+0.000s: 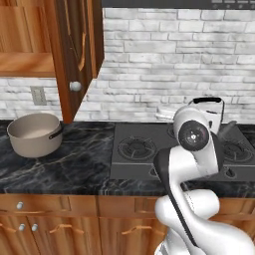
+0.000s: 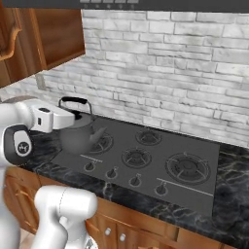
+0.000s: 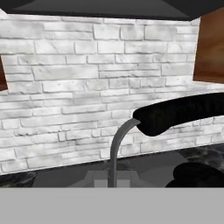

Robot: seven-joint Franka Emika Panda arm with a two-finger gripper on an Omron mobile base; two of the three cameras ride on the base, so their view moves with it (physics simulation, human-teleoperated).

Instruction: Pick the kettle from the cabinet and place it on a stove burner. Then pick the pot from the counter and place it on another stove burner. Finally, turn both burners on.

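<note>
Kettle hangs over the front part of the cooktop, spout pointing toward the middle of the stove. From the right base view it looks still held up off the stove. Its arched black handle runs close across the hand view, with the thin grey handle strut curving down from one end.

Gripper sits below the top of that handle, at the thin grey strut, reaching in from the front of the stove. Jaws are clenched fully; they pinch the handle. The level reach would keep the kettle hanging upright under the handle, which suits lowering it flat onto a burner.

Pot waits on the black marble counter, left of the cooktop and just below the open cabinet door. Well apart from the kettle. The cabinet shelf appears bare where it shows.

Judgement: first placement is still under way. The pot likely goes on a different burner; the front left burner lies nearest it. Knobs line the front edge, untouched as far as can be told.
</note>
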